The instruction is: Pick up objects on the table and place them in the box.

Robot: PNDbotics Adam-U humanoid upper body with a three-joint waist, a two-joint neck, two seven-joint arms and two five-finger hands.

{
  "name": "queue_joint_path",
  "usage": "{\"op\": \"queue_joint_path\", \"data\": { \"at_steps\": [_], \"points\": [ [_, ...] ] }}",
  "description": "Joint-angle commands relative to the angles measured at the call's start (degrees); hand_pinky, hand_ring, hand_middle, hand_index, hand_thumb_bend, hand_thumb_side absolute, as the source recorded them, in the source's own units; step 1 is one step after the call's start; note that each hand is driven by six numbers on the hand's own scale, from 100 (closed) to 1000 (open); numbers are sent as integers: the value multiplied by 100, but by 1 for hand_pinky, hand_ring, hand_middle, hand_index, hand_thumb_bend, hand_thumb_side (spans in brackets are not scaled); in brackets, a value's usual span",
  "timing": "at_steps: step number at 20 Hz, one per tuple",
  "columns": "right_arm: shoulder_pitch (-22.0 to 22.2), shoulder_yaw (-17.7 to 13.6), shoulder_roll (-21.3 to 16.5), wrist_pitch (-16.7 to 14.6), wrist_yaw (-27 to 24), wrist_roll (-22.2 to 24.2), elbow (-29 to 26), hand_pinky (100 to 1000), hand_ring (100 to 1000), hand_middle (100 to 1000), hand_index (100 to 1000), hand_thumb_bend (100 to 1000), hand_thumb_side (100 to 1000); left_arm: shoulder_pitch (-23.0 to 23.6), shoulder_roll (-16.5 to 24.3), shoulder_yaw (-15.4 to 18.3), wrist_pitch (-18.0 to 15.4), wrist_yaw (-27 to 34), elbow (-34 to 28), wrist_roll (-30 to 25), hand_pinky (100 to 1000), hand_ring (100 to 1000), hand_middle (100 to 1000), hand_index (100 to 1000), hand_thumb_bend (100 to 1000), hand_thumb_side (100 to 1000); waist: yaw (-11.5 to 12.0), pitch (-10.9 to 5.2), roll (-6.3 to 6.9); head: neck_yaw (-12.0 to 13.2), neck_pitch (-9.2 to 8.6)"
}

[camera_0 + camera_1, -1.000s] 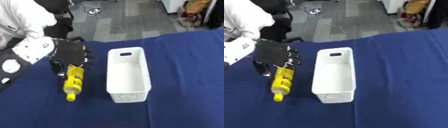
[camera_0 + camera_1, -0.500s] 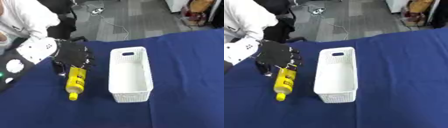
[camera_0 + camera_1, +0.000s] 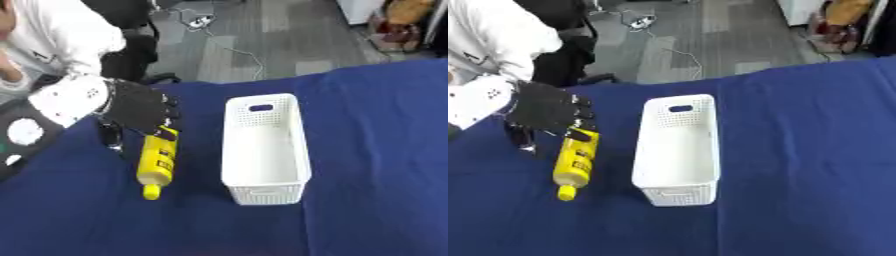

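The robot's left hand (image 3: pixel 140 109) reaches in from the left side over the blue-covered worktop (image 3: pixel 376 150). It sits above the far, flat end of a yellow bottle (image 3: pixel 158 160), with its black fingers (image 3: pixel 166 116) curled downward over that end and the thumb hanging on the bottle's left side. The fingers touch or nearly touch the bottle's base, but whether they actually clasp it cannot be told from either view.

The yellow bottle lies on its side on the worktop, its cap end pointing toward the near edge and slightly left, with a dark label along its body. Just to its right, apart from it, stands a white perforated box (image 3: pixel 264 145), long and narrow, set lengthwise away from the robot, with a handle slot in its far wall. Nothing shows inside the box.

The right hand shows in neither view. Beyond the worktop lies grey floor with a cable (image 3: pixel 677 47) trailing across it.
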Motion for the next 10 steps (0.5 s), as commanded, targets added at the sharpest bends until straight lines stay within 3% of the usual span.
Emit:
{"op": "queue_joint_path", "data": {
  "at_steps": [1, 10],
  "points": [
    [-39, -41, -124, 9, 25, 8, -89, 310, 405, 491, 569, 122, 890, -137, 114, 76, 4, -107, 92, 61, 749, 780, 843, 843, 702, 447, -3, -91, -40, 53, -92],
    [-80, -35, -112, 5, 6, 29, -89, 310, 406, 491, 570, 124, 888, -267, -88, -53, 4, -349, 322, 141, 745, 766, 837, 842, 696, 447, -43, -30, -58, 87, -153]
  ]
}}
